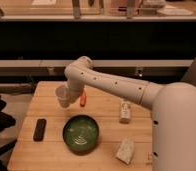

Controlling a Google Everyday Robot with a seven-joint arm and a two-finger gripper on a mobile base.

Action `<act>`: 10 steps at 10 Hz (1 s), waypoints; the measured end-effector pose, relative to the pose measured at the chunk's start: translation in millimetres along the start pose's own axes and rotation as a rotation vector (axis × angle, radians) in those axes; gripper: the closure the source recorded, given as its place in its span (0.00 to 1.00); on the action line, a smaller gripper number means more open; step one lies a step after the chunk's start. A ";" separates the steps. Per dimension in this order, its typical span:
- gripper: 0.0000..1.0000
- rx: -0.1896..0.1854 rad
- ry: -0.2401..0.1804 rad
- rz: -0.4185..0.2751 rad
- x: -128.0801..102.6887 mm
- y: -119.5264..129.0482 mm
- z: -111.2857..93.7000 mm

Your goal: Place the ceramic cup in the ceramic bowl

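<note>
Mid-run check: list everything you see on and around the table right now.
ceramic cup: one, white, held above the table's left half, up-left of the bowl
ceramic bowl: one, green, front centre of table
carrot-like stick: one, orange, behind the bowl
remote-like block: one, black, left of bowl
bottle: one, white, labelled, right side
crumpled packet: one, pale, front right
table: one, wooden
arm: one, white, reaching leftwards
gripper: one, at the cup
</note>
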 end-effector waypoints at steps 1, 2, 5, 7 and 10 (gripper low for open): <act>0.98 0.000 -0.002 0.005 -7.0 7.8 -3.3; 0.98 0.000 -0.003 0.009 -13.2 15.9 -6.6; 0.98 -0.002 -0.005 0.027 -23.6 34.5 -10.3; 0.98 -0.001 -0.006 0.045 -30.7 46.4 -13.2; 0.98 -0.004 -0.012 0.063 -49.2 60.1 -14.9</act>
